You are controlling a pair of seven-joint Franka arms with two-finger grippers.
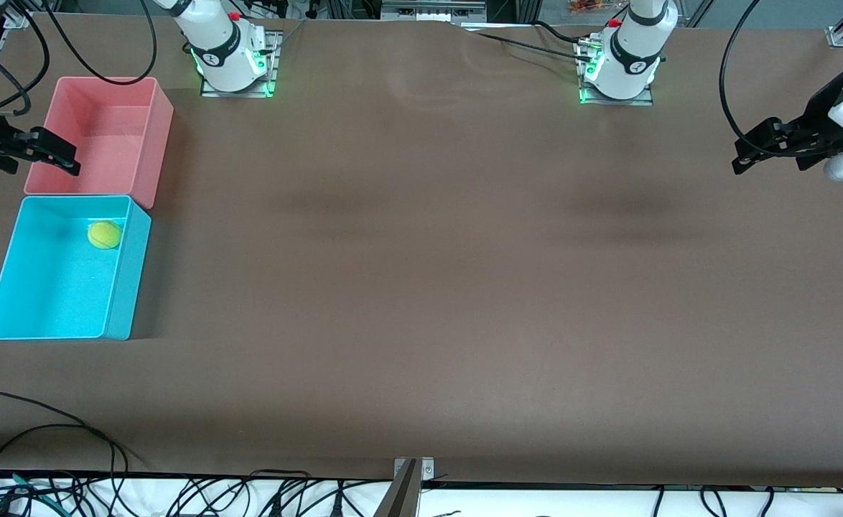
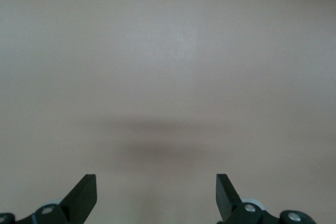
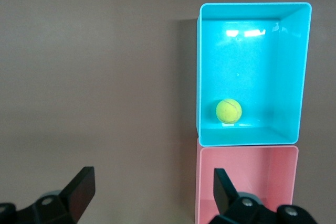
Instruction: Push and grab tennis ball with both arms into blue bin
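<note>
The ball sits in the blue bin, near the wall touching the pink bin, well clear of the right gripper, whose spread, empty fingers hang over the pink bin's edge, while the left gripper waits with fingers apart over bare table.

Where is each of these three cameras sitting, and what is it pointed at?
Front view: high across the table, facing both arm bases; shows right gripper, left gripper.
Left wrist view: looks down at bare table past its open fingers.
Right wrist view: looks down on the blue bin and pink bin.
Shared with front: tennis ball inside the blue bin.
</note>
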